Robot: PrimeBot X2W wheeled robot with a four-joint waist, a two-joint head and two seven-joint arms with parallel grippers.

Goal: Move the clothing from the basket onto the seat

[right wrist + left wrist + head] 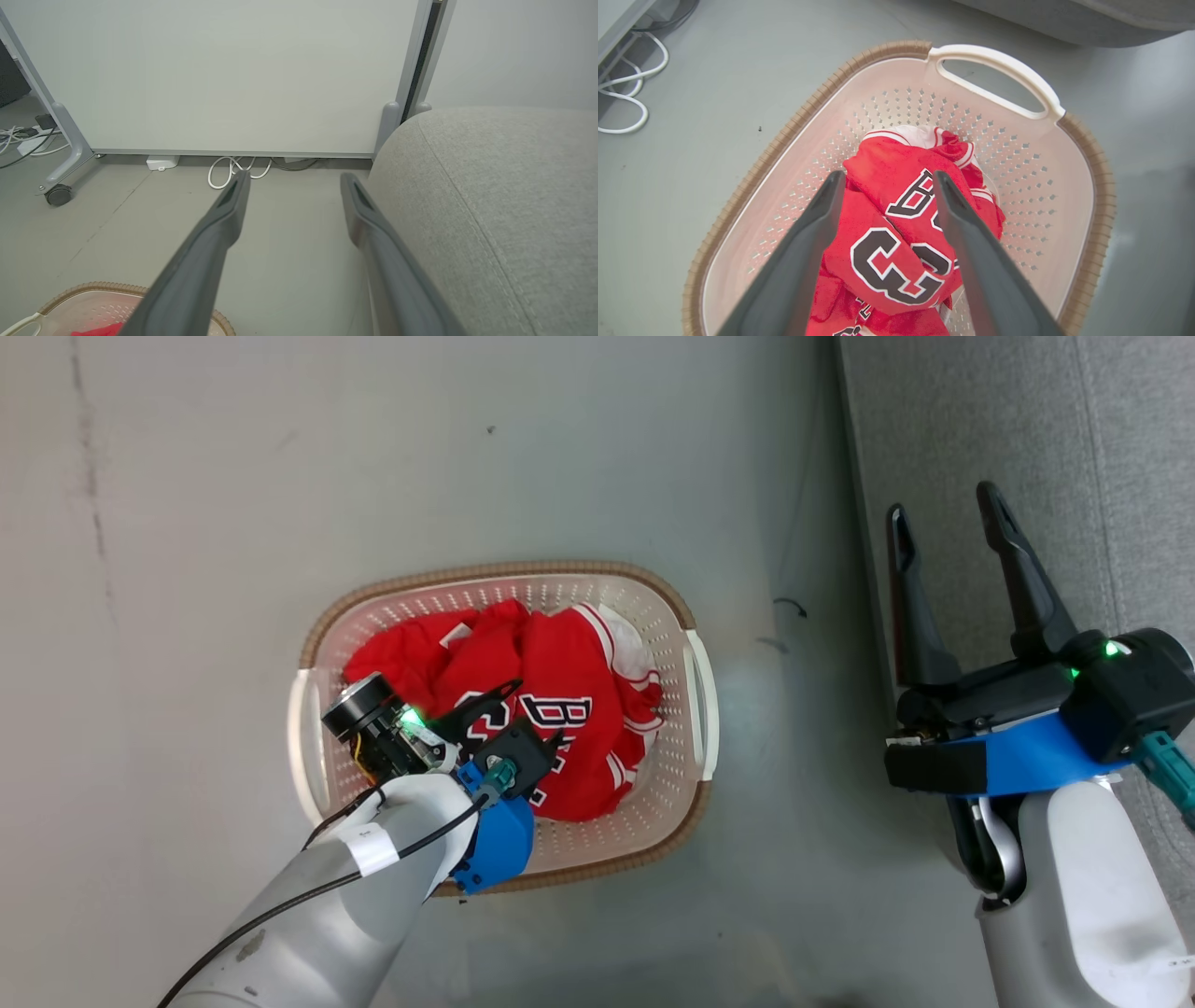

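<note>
A large grey seat (pixel 1008 448) runs along the robot's right. On the floor to its left stands the cream basket (pixel 523 569), with the red clothing (pixel 560 709) heaped inside. The left gripper (pixel 888 179) hangs over the heap, jaws wide and empty. The right gripper (pixel 943 504) hovers beside the seat, also wide and empty. The reach for a garment seems in hand; next the left gripper likely must lower and close on the jersey.

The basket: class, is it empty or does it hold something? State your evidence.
Not empty. Crumpled red clothing lies heaped inside the basket, bunched against its perforated walls, with all of it inside.
</note>
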